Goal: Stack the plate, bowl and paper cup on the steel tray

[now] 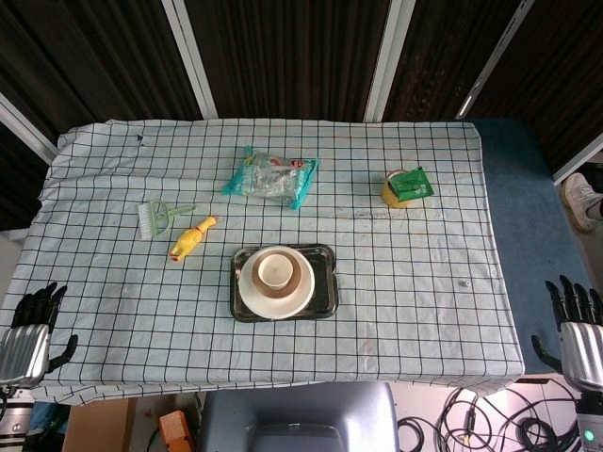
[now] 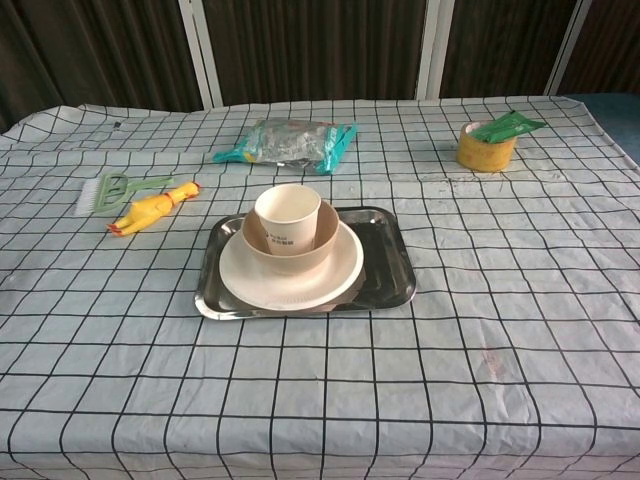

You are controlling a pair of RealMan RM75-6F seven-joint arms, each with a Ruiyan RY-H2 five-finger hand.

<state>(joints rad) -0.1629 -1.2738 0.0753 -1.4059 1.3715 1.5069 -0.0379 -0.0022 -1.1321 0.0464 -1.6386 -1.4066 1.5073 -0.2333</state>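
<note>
Head view shows the left hand (image 1: 26, 325) at the table's lower left corner, above the cloth, fingers spread and holding nothing. To its right on the checked tablecloth (image 1: 424, 273) lie a green brush (image 1: 160, 216) and a yellow rubber chicken (image 1: 191, 236) just beside it. Near the middle sits the steel tray (image 1: 327, 282), carrying the plate (image 1: 273, 303), with the bowl (image 1: 298, 272) on the plate and the paper cup (image 1: 274, 271) upright inside the bowl. Behind the tray lies a clear snack bag (image 1: 272, 176). Farther right, a yellow tape roll (image 1: 396, 195) has a green packet (image 1: 413, 184) resting on top. At the far lower right the right hand (image 1: 578, 324) hangs beyond the table, fingers apart, empty.
</note>
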